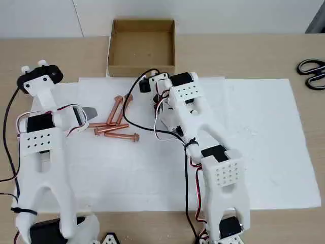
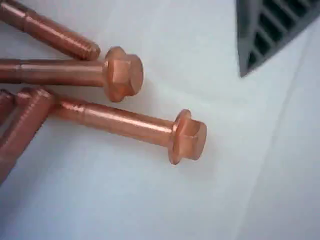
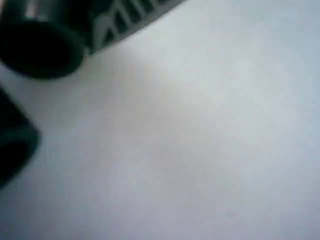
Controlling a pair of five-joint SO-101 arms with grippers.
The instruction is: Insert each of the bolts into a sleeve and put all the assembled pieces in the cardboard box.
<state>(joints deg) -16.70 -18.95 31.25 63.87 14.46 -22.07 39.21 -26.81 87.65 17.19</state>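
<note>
Several copper bolts [image 1: 114, 119] lie in a loose pile on the white sheet [image 1: 254, 142], left of centre. My left gripper [image 1: 89, 112] sits just left of the pile, pointing at it. Its wrist view shows one bolt [image 2: 125, 125] with a hex head close up, and a second bolt [image 2: 75, 72] beside it. My right gripper [image 1: 152, 84] is at the sheet's far edge, beside a black sleeve [image 1: 144, 85]. In its wrist view a blurred black sleeve [image 3: 40, 47] lies close by, with another dark shape [image 3: 15, 147] near it. The cardboard box [image 1: 141, 70] stands just behind.
Scissors [image 1: 314, 73] lie at the table's far right, off the sheet. Black cables [image 1: 139, 109] run across the sheet between the bolts and the right arm. The right half of the sheet is bare.
</note>
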